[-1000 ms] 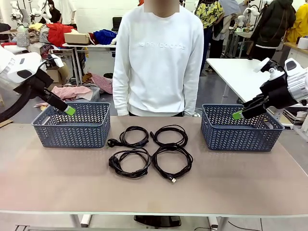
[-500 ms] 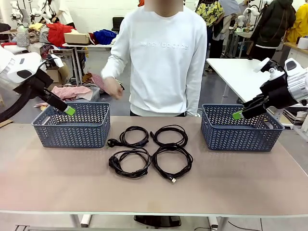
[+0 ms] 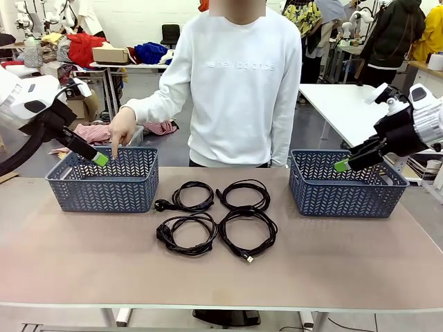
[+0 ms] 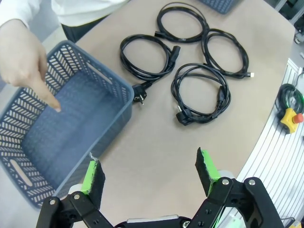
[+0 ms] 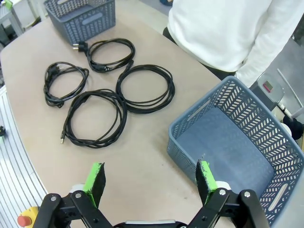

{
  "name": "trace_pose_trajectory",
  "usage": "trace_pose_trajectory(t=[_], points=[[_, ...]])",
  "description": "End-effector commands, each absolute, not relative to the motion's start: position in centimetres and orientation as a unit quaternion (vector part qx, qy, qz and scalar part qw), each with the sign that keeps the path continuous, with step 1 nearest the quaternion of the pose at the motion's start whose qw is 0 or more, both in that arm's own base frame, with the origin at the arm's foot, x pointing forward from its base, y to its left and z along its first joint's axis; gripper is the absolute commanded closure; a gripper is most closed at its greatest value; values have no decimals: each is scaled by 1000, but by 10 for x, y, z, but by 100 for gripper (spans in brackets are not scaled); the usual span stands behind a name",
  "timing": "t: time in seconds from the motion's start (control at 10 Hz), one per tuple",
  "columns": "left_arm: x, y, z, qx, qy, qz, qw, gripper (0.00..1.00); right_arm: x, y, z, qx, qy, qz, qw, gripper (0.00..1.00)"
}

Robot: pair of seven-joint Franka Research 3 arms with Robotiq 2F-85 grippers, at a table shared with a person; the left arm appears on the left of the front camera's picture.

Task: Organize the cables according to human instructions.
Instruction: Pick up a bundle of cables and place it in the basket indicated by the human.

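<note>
Four coiled cables (image 3: 216,220) lie in a square block at table centre, unsorted, while the person's hand (image 3: 122,128) points into the left basket (image 3: 104,190), evidently naming a destination; left gripper (image 4: 148,164) and right gripper (image 5: 151,170) hover empty, fingers spread.

Cables (image 3: 163,236), plain black, left basket (image 3: 104,190) and right basket (image 3: 342,200), slate blue with herringbone openwork walls, tabletop (image 3: 221,277), matt greyish beige, person's sweatshirt (image 3: 235,104), white with faint pale lettering, left tool (image 4: 149,168) and right tool (image 5: 149,173), black with bright green pads (image 4: 206,166), stop button (image 4: 297,117), red on yellow.
</note>
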State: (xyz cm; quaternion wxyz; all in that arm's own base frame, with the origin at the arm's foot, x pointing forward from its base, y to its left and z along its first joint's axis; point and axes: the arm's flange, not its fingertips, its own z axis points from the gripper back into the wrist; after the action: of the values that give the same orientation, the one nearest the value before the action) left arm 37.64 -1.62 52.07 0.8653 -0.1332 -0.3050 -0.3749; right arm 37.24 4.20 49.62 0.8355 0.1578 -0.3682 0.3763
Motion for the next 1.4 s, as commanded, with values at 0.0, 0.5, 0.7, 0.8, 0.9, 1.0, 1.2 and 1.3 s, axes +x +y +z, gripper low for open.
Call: trace_pose_trajectory(t=[0.0, 0.5, 0.7, 0.8, 0.9, 1.0, 1.2, 1.3], points=[[376, -14, 518, -141, -308, -381, 860, 0, 373, 41, 496, 161, -370, 377, 834, 0], [376, -14, 518, -141, -308, -381, 860, 0, 373, 41, 496, 161, -370, 377, 834, 0], [376, -14, 518, -141, -308, -381, 860, 0, 373, 41, 496, 161, -370, 377, 834, 0], [376, -16, 521, -133, -305, -375, 865, 0, 373, 41, 496, 161, -370, 377, 834, 0], [380, -29, 526, -117, -296, -404, 857, 0, 373, 41, 496, 161, -370, 377, 834, 0], [385, -44, 530, -100, -288, -433, 848, 0, 373, 41, 496, 161, -370, 377, 834, 0], [397, -82, 531, -72, -260, -494, 827, 0, 373, 41, 496, 161, -370, 377, 834, 0], [401, -104, 528, -62, -242, -524, 814, 0, 373, 41, 496, 161, -370, 377, 834, 0]])
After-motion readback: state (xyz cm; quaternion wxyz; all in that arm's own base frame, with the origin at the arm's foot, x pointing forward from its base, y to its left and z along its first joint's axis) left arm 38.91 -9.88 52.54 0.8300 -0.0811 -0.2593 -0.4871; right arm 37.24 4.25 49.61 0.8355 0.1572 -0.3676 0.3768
